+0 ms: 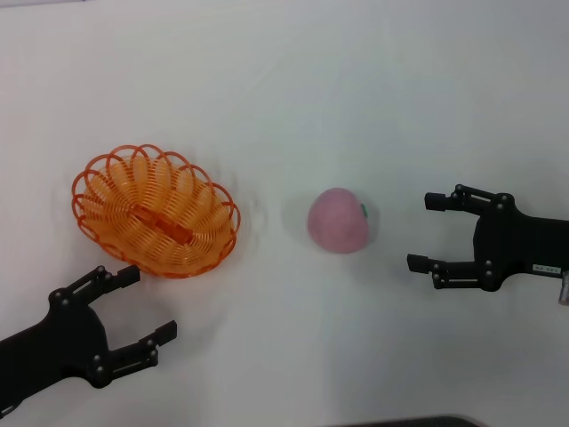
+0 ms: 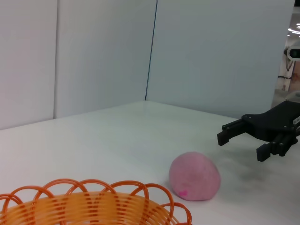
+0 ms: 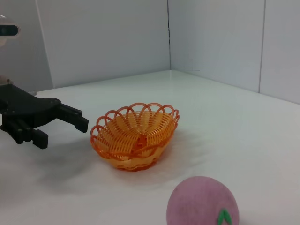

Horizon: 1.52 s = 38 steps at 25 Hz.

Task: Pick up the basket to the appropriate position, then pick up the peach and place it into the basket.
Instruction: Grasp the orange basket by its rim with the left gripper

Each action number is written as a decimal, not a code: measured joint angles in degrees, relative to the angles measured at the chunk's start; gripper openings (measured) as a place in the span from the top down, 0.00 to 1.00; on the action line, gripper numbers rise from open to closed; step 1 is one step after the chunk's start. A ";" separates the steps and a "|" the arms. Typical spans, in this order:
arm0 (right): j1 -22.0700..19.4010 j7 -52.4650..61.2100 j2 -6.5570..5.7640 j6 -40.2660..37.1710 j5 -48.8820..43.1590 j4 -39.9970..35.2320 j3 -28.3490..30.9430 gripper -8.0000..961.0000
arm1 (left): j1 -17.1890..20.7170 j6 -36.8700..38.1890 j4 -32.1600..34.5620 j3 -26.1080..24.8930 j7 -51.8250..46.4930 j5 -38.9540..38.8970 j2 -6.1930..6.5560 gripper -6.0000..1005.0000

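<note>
The orange basket [image 1: 157, 213] sits on the white table at the left; it also shows in the left wrist view [image 2: 89, 206] and the right wrist view [image 3: 135, 136]. The pink peach [image 1: 339, 221] lies to its right, near the middle, apart from it; it also shows in the left wrist view [image 2: 194, 176] and the right wrist view [image 3: 202, 202], where its green leaf mark faces the camera. My left gripper [image 1: 148, 305] is open and empty, just in front of the basket. My right gripper [image 1: 427, 233] is open and empty, to the right of the peach.
The white table [image 1: 284, 98] stretches bare behind both objects. Pale wall panels [image 2: 103, 51] close off the far side. A dark edge [image 1: 418, 422] shows at the table's front.
</note>
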 joint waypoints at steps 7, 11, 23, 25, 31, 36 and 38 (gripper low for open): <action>0.08 0.00 0.02 0.00 0.00 0.00 0.12 0.03 | 0.00 0.14 0.00 -0.05 -0.06 0.00 0.03 0.13; 0.06 0.00 0.02 0.00 0.00 0.00 0.21 0.03 | 0.00 0.80 0.00 -0.27 -0.27 -0.29 0.09 0.13; 0.22 0.48 0.01 0.02 0.00 0.00 0.37 0.03 | -1.96 1.82 4.68 -1.18 -26.22 -0.44 1.48 0.14; 0.27 0.81 -0.03 0.07 0.01 0.00 0.36 0.03 | -2.70 1.91 4.84 -1.19 -30.45 -0.40 2.19 0.14; 0.38 0.94 -0.07 0.05 0.00 0.00 0.32 0.03 | -4.72 2.37 4.90 -1.19 -39.64 -0.07 4.14 0.14; 0.54 1.00 -0.11 0.11 0.01 0.00 0.04 0.03 | -5.75 0.76 7.72 -1.17 -44.52 0.00 4.59 0.15; 0.57 1.15 -0.23 0.13 0.01 0.00 -0.03 0.04 | -5.97 0.05 10.08 -1.02 -46.87 0.01 4.40 0.15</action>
